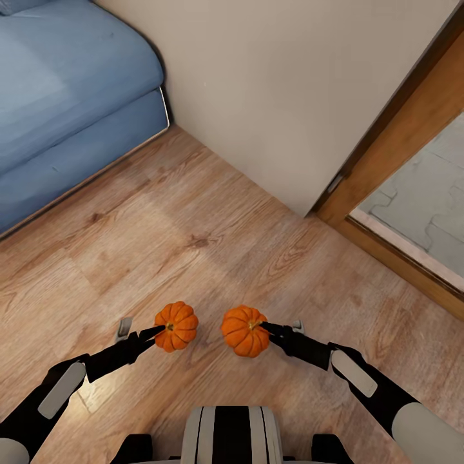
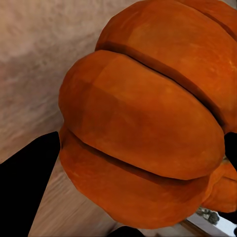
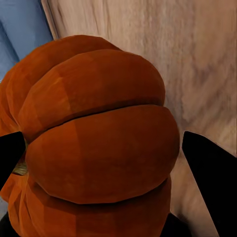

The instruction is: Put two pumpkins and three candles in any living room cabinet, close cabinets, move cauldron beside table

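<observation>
- Left gripper (image 1: 156, 332) is clenched on a pumpkin (image 1: 176, 326), fingers pinching near the stem end; the fruit hangs over the wood floor (image 1: 193, 225), clear of it.
- Right gripper (image 1: 265, 328) likewise grasps the second pumpkin (image 1: 244, 330), stem turned toward the fingers.
- The two pumpkins sit near each other in front of the trunk (image 1: 231, 434), not touching; a strip of floor shows between them.
- Left wrist view: orange ribs of the pumpkin (image 2: 148, 123) press close to the lens, one dark finger (image 2: 29, 182) at its flank. Consistent with a firm grasp.
- Right wrist view: the other pumpkin (image 3: 98, 143) sits between two dark fingers (image 3: 210, 173), one each side.
- Judgement: both are held low and forward, arms drawn in, probably a carrying posture so that one trip serves for two items.
- Surroundings: blue sofa (image 1: 64, 96) at the left, a plain wall (image 1: 277, 84) ahead, a wood door frame (image 1: 399, 148) at the right with grey paving (image 1: 419, 193) beyond it.
- Containers: no cabinet, drawer or pot appears here, so nothing can be noted about contents.
- Progress, judged: pumpkins collected but not stowed; candles, cabinet closing and the black pot remain.
- Next move likely calls for turning the base to find the cabinet. With both grippers full, opening a drawer would need one pumpkin set down first.
</observation>
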